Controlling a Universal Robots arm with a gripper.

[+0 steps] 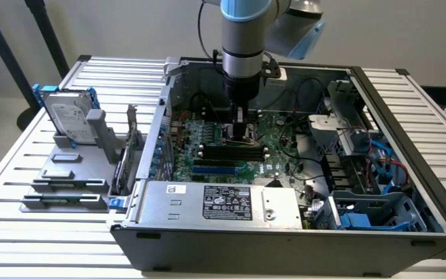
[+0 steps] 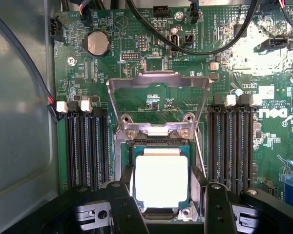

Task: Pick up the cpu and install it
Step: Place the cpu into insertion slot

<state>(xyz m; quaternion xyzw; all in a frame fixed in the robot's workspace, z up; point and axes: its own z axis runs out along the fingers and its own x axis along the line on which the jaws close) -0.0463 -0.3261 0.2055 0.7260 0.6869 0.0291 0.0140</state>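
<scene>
The cpu (image 2: pixel 161 180), a small square chip with a bright silver top, lies level over the open socket (image 2: pixel 158 145) on the green motherboard (image 1: pixel 281 152). My gripper (image 2: pixel 162 184) straddles it, and its two black fingers (image 2: pixel 126 184) stand open, clear of the chip's opposite sides. The socket's metal load plate (image 2: pixel 158 84) stands flipped up behind the chip. In the exterior view my gripper (image 1: pixel 241 135) points straight down into the middle of the open computer case (image 1: pixel 409 145).
Black memory slots (image 2: pixel 85 146) flank the socket on both sides. Black cables (image 2: pixel 195 46) loop over the board. A silver power supply (image 1: pixel 215 200) fills the case's near side. A hard drive in a blue frame (image 1: pixel 68 116) stands on a grey rack outside the case, at the exterior view's left.
</scene>
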